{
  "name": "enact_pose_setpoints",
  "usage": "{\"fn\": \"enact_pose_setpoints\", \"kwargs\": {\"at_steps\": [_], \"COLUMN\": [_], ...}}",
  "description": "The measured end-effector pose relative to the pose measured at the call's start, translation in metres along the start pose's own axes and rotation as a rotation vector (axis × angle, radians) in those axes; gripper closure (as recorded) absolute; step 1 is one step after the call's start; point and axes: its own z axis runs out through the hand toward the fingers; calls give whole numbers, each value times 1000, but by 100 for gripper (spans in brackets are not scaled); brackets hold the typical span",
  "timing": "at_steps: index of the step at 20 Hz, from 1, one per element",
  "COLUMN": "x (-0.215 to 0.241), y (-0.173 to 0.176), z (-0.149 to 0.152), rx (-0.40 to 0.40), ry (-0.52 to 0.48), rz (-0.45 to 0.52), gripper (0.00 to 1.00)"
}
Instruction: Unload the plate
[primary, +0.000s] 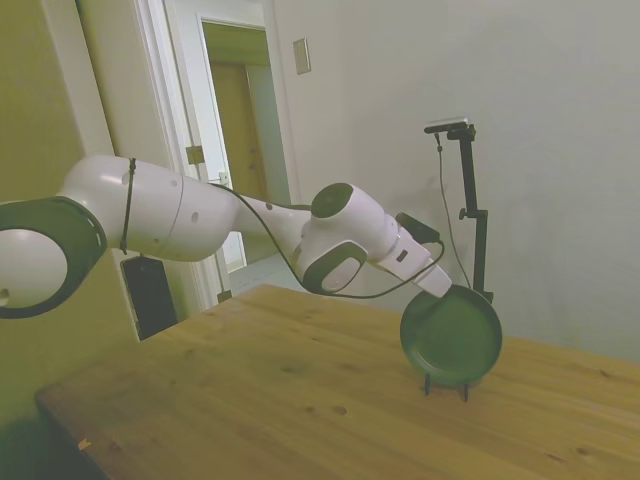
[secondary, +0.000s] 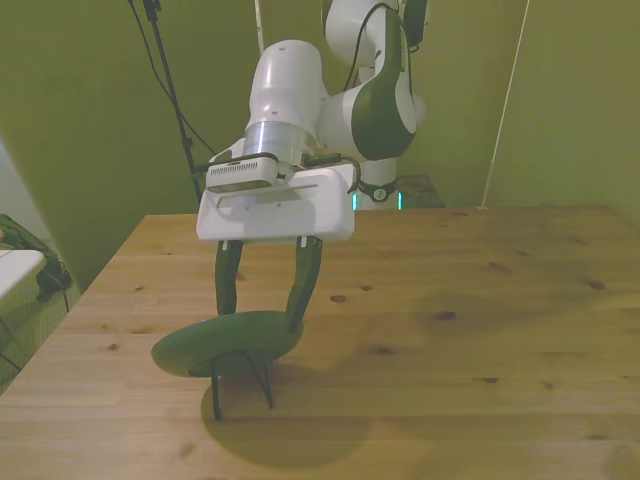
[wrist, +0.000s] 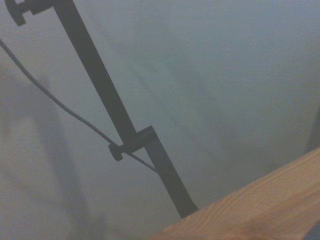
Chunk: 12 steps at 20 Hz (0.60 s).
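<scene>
The dark green plate (primary: 452, 340) stands tilted on edge in a thin black wire stand (secondary: 240, 385) near the table's front edge, toward the front view's left. In the front view I see the plate (secondary: 225, 345) almost edge-on. My gripper (secondary: 262, 318) hangs right at its upper rim, open, with the two dark fingers (secondary: 302, 285) spread wide and their tips reaching the rim. From the side, the gripper (primary: 447, 291) meets the plate's top left edge. The wrist view shows a black stand with a cable, wall and a strip of table; the plate is out of it.
The wooden table (secondary: 480, 320) stretches wide toward the front view's right. A doorway (primary: 240, 150) and wall lie behind the arm in the side view. The table's edge (wrist: 260, 205) shows in the wrist view.
</scene>
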Motion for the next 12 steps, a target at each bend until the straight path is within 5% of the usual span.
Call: {"fn": "enact_pose_setpoints", "kwargs": {"at_steps": [5,6,12], "x": [-9,-10,-16], "y": [-3,-3,1], "z": [0,0,-6], "rx": [8,9,1], "ry": [-8,-9,-22], "rz": [-3,-3,-2], "gripper": [0,100,100]}}
